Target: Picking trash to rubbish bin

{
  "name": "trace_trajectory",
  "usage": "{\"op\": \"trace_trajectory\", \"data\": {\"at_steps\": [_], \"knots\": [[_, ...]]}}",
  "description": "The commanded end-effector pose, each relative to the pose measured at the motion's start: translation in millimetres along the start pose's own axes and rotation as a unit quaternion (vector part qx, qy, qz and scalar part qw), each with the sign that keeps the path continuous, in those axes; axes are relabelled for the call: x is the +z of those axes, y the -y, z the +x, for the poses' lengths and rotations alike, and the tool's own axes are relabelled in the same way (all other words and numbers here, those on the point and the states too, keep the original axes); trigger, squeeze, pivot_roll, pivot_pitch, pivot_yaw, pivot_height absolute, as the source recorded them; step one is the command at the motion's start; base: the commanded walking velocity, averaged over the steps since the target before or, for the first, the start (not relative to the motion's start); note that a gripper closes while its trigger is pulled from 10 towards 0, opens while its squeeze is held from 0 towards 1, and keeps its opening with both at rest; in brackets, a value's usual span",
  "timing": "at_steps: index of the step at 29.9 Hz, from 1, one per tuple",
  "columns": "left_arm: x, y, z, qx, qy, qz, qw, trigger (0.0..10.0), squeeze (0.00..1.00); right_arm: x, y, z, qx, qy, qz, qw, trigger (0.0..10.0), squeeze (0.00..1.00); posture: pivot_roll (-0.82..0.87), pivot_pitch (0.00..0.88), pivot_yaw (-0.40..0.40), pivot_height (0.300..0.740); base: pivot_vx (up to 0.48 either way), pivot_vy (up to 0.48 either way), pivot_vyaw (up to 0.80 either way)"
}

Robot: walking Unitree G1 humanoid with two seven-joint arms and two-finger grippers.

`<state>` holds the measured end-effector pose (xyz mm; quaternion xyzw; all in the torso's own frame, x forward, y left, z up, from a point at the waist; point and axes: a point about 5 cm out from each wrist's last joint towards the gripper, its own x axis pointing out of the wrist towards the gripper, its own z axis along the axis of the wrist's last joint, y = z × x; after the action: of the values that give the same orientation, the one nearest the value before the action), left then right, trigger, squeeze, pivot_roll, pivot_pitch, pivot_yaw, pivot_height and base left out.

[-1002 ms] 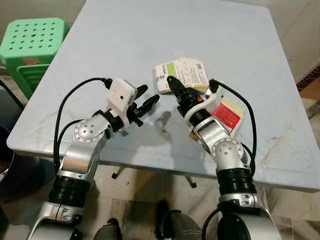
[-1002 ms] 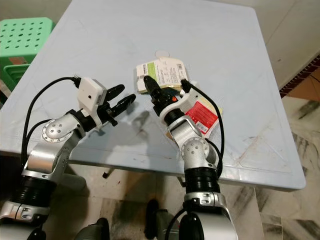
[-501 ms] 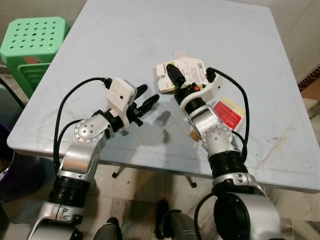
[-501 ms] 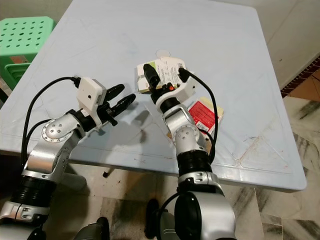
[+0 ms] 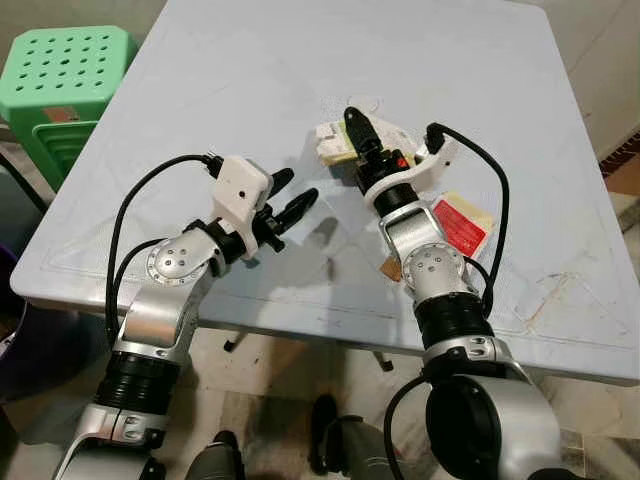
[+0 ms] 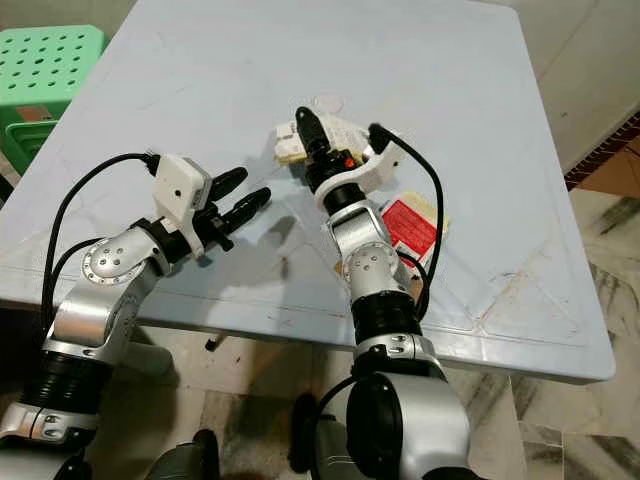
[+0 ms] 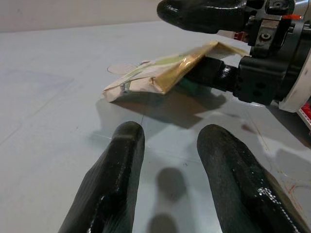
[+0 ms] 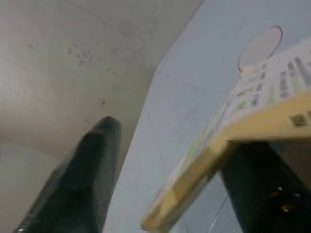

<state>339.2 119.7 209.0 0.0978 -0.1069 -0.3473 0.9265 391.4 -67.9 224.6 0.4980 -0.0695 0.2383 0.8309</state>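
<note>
A white, green and yellow packet (image 5: 332, 142) sits on the light blue table (image 5: 230, 70), tipped up with one edge on the tabletop. My right gripper (image 5: 350, 135) is open around it: one black finger lies under the packet (image 7: 160, 73) and the other finger (image 7: 204, 14) hovers above, apart from it. A red and yellow packet (image 5: 460, 225) lies flat beside my right forearm. My left gripper (image 5: 290, 197) is open and holds nothing, low over the table just left of the tipped packet.
A green perforated stool (image 5: 65, 75) stands left of the table. A small brown scrap (image 5: 388, 268) lies by my right arm. A faint round mark (image 6: 325, 101) shows beyond the packet. A dark container edge (image 5: 12, 330) sits low on the left. Tiled floor lies below the near edge.
My right gripper has pushed farther across the table and one finger has slid under the packet, which now stands tipped instead of flat. The left arm has stayed put.
</note>
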Motion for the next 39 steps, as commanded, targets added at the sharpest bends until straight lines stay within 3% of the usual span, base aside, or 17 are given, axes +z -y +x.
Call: {"op": "trace_trajectory", "data": {"at_steps": [1,31,39], "knots": [[2.2,2.0,0.6,-0.004,0.004,0.002,1.000,10.0,0.00,-6.5,6.5,-6.0,-0.007,0.003,0.016,1.000,0.0,0.00,0.04,0.335,-0.106,0.740,0.000,0.000,0.00],[2.5,4.1,0.9,-0.011,0.004,0.002,1.000,10.0,0.00,-10.8,10.0,-7.4,-0.012,0.004,0.034,0.999,0.0,0.00,0.04,0.337,-0.101,0.740,0.000,0.000,0.00],[7.3,3.3,2.2,-0.013,0.011,0.001,1.000,10.0,0.00,-5.6,13.3,-11.2,-0.003,0.007,0.002,1.000,0.0,0.00,0.05,0.329,-0.099,0.740,0.000,0.000,0.00]]}}
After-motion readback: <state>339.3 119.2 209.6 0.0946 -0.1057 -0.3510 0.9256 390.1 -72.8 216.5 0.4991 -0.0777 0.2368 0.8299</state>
